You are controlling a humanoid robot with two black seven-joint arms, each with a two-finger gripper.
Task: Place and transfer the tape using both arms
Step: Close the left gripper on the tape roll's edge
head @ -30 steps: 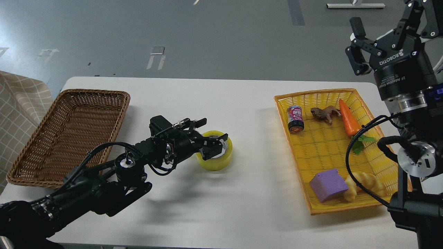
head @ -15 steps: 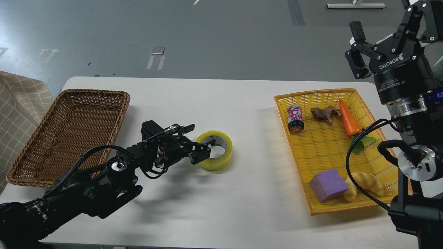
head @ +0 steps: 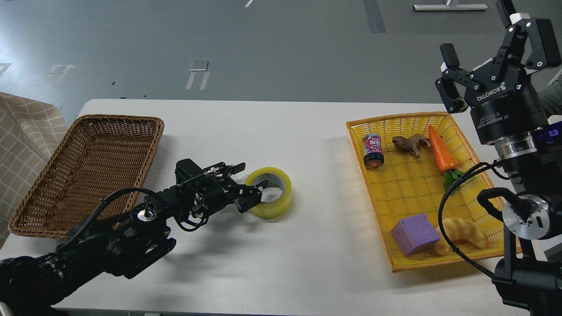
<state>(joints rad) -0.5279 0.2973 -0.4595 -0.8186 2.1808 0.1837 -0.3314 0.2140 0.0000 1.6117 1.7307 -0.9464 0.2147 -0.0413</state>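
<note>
The brand name "ROBOTIQ" was printed in white on the black body of the right gripper (head: 491,57), and it was seen upside down in the head view. Just below it, on the round collar of the same gripper, a line of small white lettering was read as "2F Adaptive Gripper", likewise inverted. A pink and white label with printed characters was carried by the small can (head: 373,151) lying in the yellow basket (head: 364,175), but these characters were too small to be read. No other legible writing was found.
</note>
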